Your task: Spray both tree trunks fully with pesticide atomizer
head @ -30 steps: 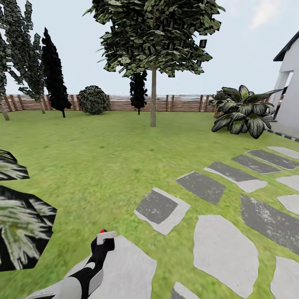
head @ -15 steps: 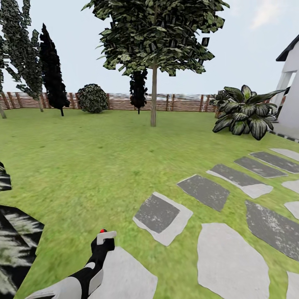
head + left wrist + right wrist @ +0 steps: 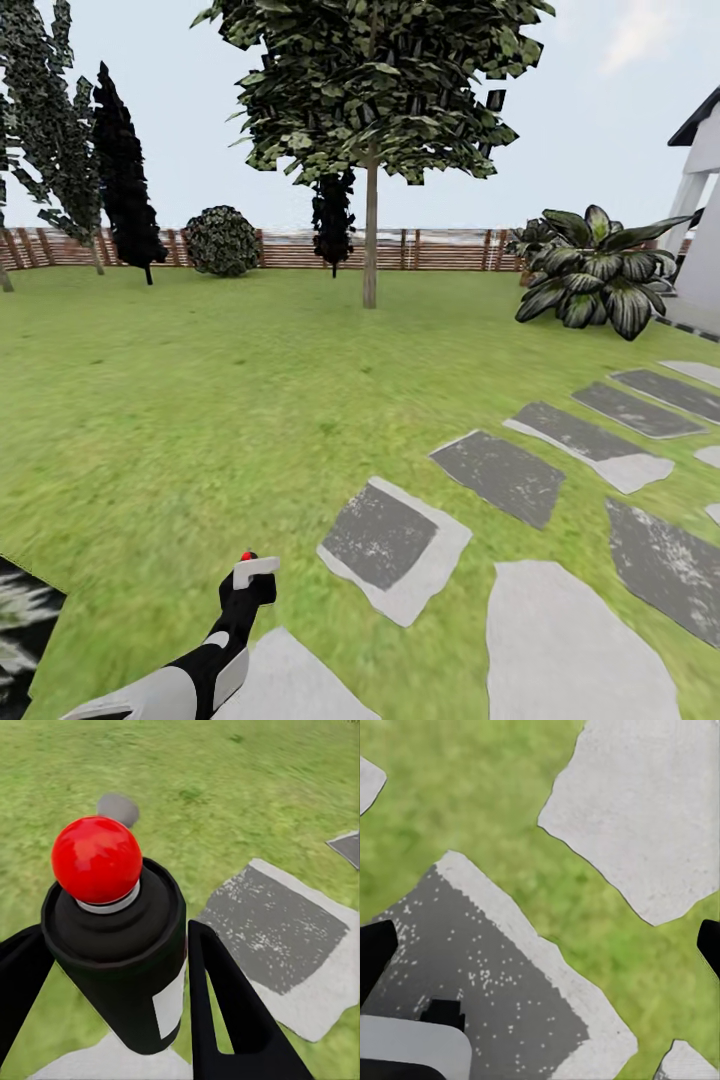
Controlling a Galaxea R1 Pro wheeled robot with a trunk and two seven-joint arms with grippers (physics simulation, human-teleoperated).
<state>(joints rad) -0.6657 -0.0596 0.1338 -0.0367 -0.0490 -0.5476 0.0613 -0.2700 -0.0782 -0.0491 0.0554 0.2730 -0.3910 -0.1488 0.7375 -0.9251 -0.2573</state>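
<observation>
- Step in hand: the carry. Left gripper (image 3: 112, 967) is clamped on the spray bottle (image 3: 124, 945), a black finger (image 3: 225, 1005) on each side of the body, red nozzle tip (image 3: 96, 859) poking out past the fingertips.
- In the head view the left gripper (image 3: 243, 590) holds the bottle (image 3: 255, 572) low, over lawn (image 3: 200, 400) at the edge of a paving stone.
- Right gripper (image 3: 540, 945): finger edges sit at opposite sides of its wrist view, nothing between them, so jaws wide, hanging over grey paving stones (image 3: 637, 810).
- Tree (image 3: 370, 100) with bare trunk (image 3: 369, 240) stands well ahead of the nozzle, far across the grass, in front of the fence (image 3: 300, 248).
- Next move, my read: close the gap to the trunk, then line the nozzle up on the bark before triggering.
- Count: one bottle, one broadleaf tree in sight, task needs two. No white specks visible on the trunk, though it's too small and far to be sure.
- Count, rest: two dark conifers (image 3: 120, 170), one round bush (image 3: 224, 240), two big leafy plants (image 3: 595, 270), about eight stones.
</observation>
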